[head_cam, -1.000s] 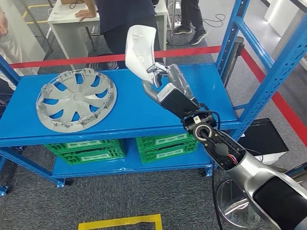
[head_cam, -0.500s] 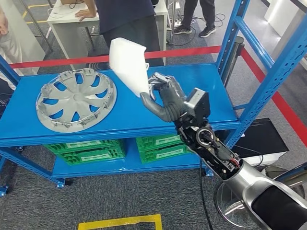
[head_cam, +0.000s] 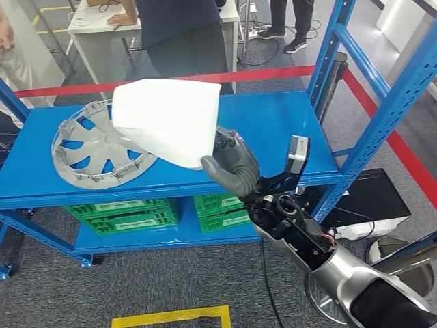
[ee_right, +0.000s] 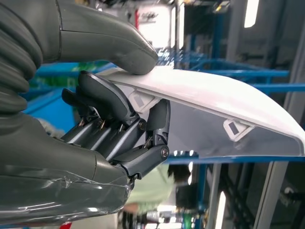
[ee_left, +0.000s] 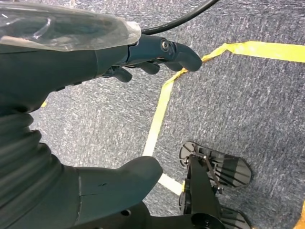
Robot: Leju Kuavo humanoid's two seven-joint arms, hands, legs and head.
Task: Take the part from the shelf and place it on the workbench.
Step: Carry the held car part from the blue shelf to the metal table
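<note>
My right hand (head_cam: 233,166) grips a white plastic panel part (head_cam: 167,119) by its near edge, holding it roughly flat above the blue shelf (head_cam: 268,126). In the right wrist view the thumb lies on top of the white part (ee_right: 216,102) and the dark fingers (ee_right: 118,126) curl under its edge. The part hides some of the grey wheel cover (head_cam: 95,150) lying on the shelf's left side. My left hand (ee_left: 90,52) hangs over grey carpet with thumb apart from the fingers and nothing in it.
Blue shelf uprights (head_cam: 381,102) stand at the right. Green crates (head_cam: 123,213) sit on the lower shelf. A red barrier tape (head_cam: 268,74) runs behind, with people and a white table (head_cam: 100,27) beyond. Yellow floor tape (head_cam: 170,316) marks the carpet in front.
My right hand has turned and drawn back toward me, swinging the white part from upright to lying flat and leftward over the wheel cover.
</note>
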